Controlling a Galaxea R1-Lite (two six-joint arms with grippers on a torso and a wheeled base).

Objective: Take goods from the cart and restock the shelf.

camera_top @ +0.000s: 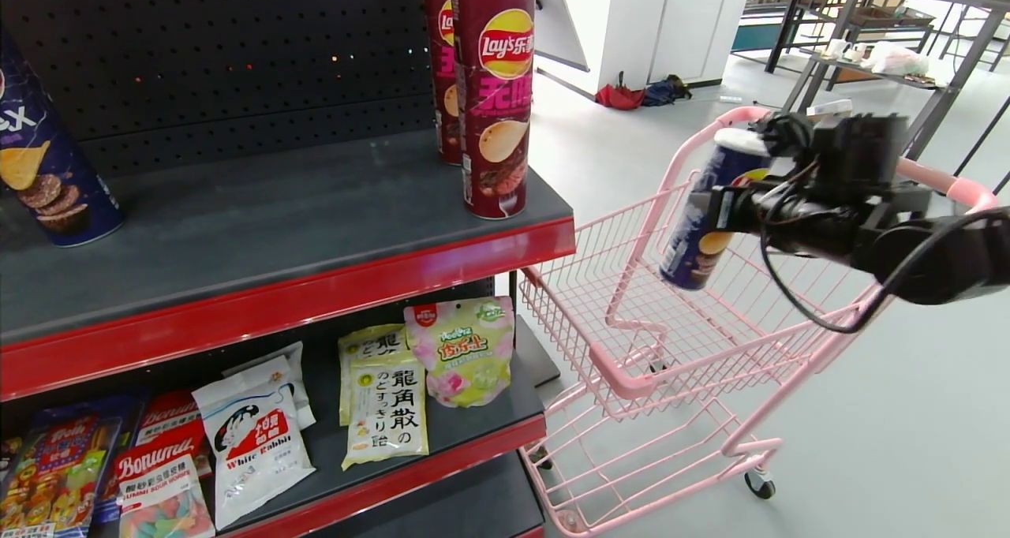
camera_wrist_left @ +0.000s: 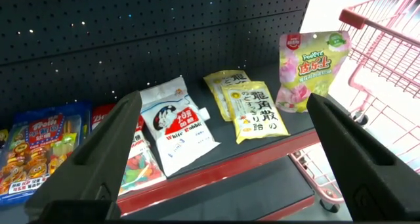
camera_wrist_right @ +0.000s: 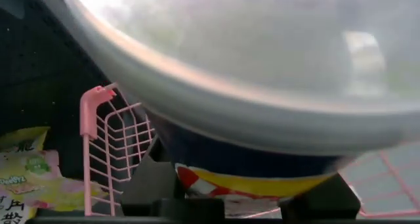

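The right gripper's jaws are clamped across the upper body of the blue crisp can. The can hangs tilted over the pink cart, to the right of the shelf. The left gripper's jaws stand wide apart, facing the sweet packets on the lower shelf. The can is probably light, stiff card with a smooth, slippery wrap, and a hard squeeze could dent it, so mid-body is the best hold. Its dark blue label pictures a crisp. Two maroon cans stand at the shelf's right end, with another blue can at the left.
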